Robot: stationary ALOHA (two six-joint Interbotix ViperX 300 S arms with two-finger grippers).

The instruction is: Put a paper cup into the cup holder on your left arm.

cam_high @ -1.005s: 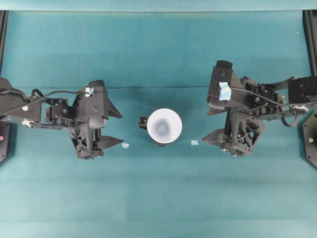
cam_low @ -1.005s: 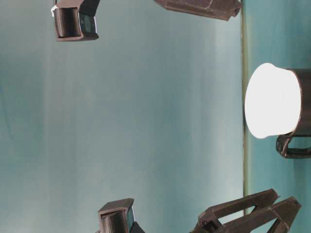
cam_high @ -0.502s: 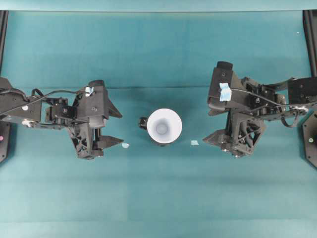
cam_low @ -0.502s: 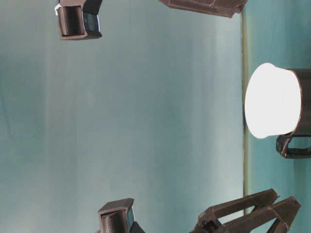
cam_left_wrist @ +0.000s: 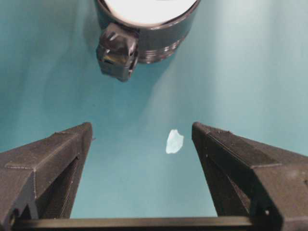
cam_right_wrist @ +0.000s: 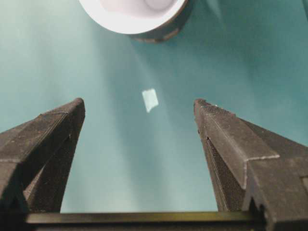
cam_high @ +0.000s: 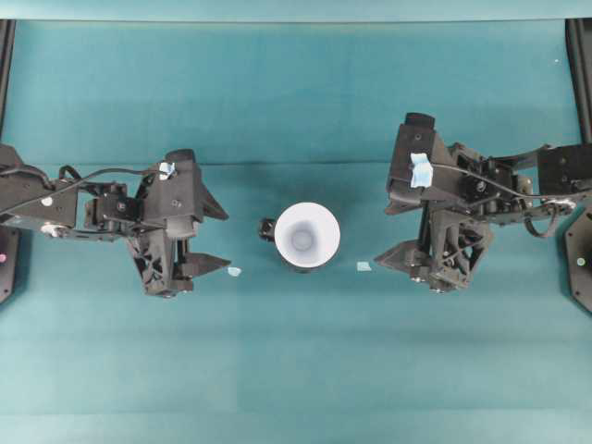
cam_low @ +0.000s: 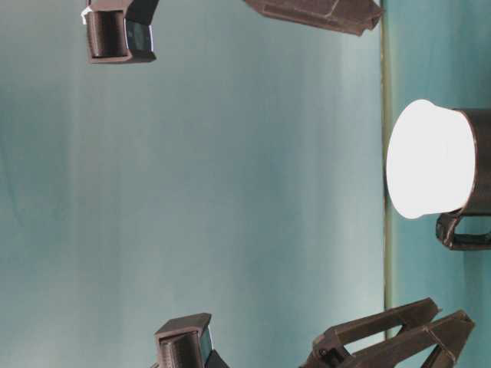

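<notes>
The left gripper (cam_high: 215, 239) and right gripper (cam_high: 388, 233) flank the cup holder (cam_high: 298, 266), jaws wide apart, empty; the paper cup (cam_high: 306, 235) sits inside it.

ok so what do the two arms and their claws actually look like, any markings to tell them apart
Both arms are black, jointed and angular. The left arm has a loose black cable loop and a small pale tape bit on top; the right arm carries a larger blue tape square and cables near its wrist. The left claw and the right claw each have two black wedge-shaped fingers with finely ribbed inner faces.
</notes>
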